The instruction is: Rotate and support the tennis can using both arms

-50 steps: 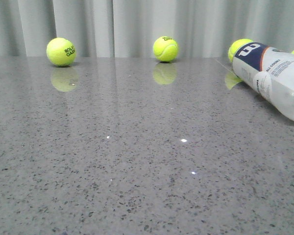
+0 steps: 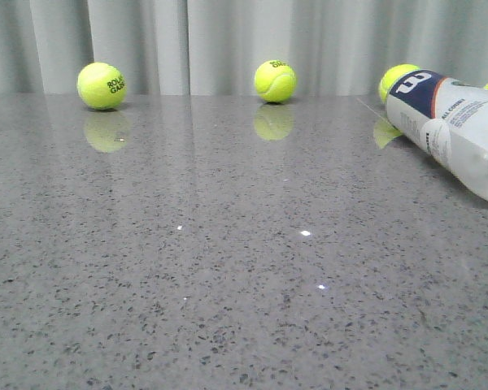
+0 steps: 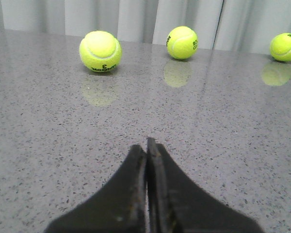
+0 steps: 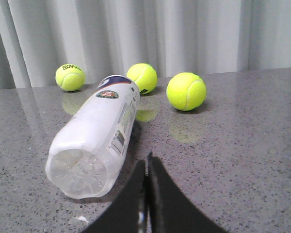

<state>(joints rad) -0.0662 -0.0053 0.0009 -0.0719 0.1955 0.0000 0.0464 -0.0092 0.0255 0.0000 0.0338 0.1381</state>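
Front view: long translucent white plastic tennis can [image 2: 455, 134] is lying on its side at about 2 o'clock on the speckled grey polished stone table [image 2: 228, 284], its navy band end pointing toward the pleated pale curtain [image 2: 228, 41], its far end running off frame. Fuzzy yellow-green tennis ball [image 2: 102, 85] is sitting at 11 o'clock, another ball [image 2: 275, 80] at 12 o'clock, a third ball [image 2: 396, 80] peeking out just behind the can's navy end. Glossy surface is mirroring the balls. Neither arm is showing here.

Left wrist view: black wedge-shaped left gripper [image 3: 146, 145] is showing its two fingers pressed flat together, nothing between them, hanging over bare table. Three balls ahead, the nearest ball [image 3: 100, 51] carrying dark print. Can isn't visible in this view.

Right wrist view: black right gripper [image 4: 146, 162] is likewise fully closed and holding nothing, tips just beside the can [image 4: 97, 143] but apart from it. Only this view is showing the can's moulded, lobed clear end facing the camera, plus the barcode label along its side. A ball [image 4: 186, 91] is resting near the can, two more behind it by the curtain.
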